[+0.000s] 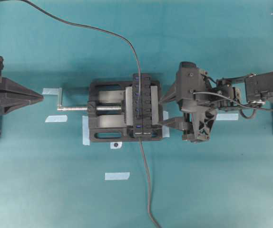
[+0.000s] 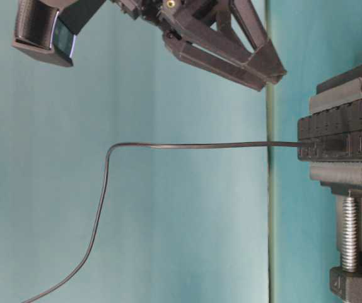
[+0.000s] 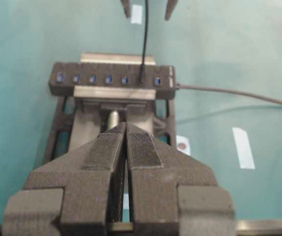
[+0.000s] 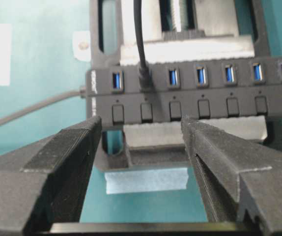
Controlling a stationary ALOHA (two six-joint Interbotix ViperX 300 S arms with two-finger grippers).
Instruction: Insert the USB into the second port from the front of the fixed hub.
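Since the small black USB plug already sits in the second blue port of the long black bar-shaped hub (vise-clamped on the bench), the right gripper, spread and empty, hangs just beside it, while the left gripper waits pressed together, well apart.

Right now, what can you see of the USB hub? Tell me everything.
The USB hub is a long, narrow black plastic bar clamped in the black vise. It has a row of seven blue ports, each with a black button beside it. The USB plug sits in the second port from one end; the hub's own cable leaves that end. No gripper touches it.
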